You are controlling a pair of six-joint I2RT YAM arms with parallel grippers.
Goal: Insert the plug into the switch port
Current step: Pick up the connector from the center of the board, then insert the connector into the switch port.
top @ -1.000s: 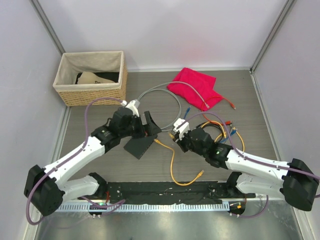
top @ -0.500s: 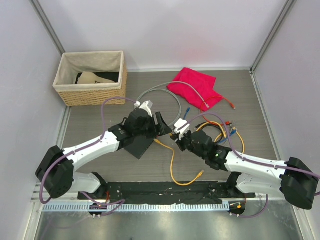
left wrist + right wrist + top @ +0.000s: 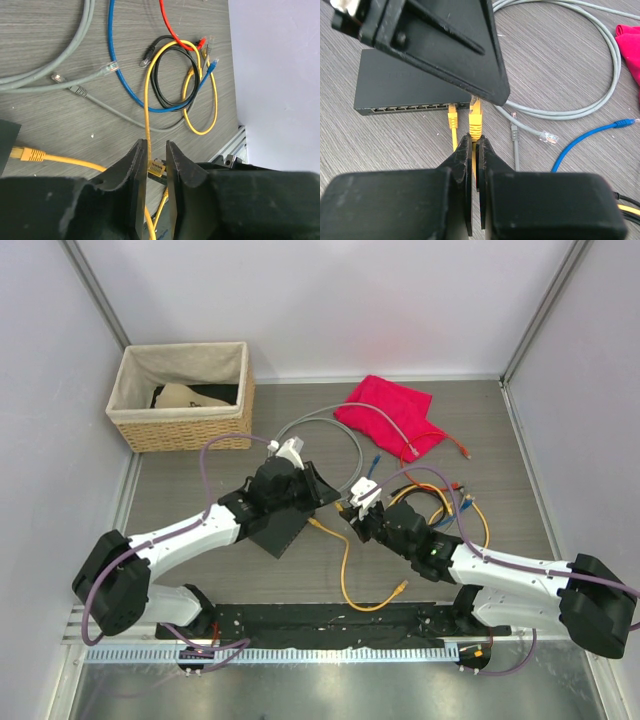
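Top: switch (image 3: pixel 278 532) flat on surface, half under left arm (image 3: pixel 190 532); right arm (image 3: pixel 500 565) faces its port edge.
Left wrist: left jaws a slit apart, plug (image 3: pixel 156 167) in the gap, grip unclear.
Right wrist: right jaws pinched on plug, left jaws dead ahead, plug axis square to the port row.

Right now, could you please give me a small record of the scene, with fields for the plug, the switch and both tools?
switch: lies flat, port row facing the right tool
held plug: yellow, pinched in right tool, aimed into left tool's jaws
plug tip: hidden under left tool
left tool grip: cannot tell
second yellow plug: tip at port row, seating unclear
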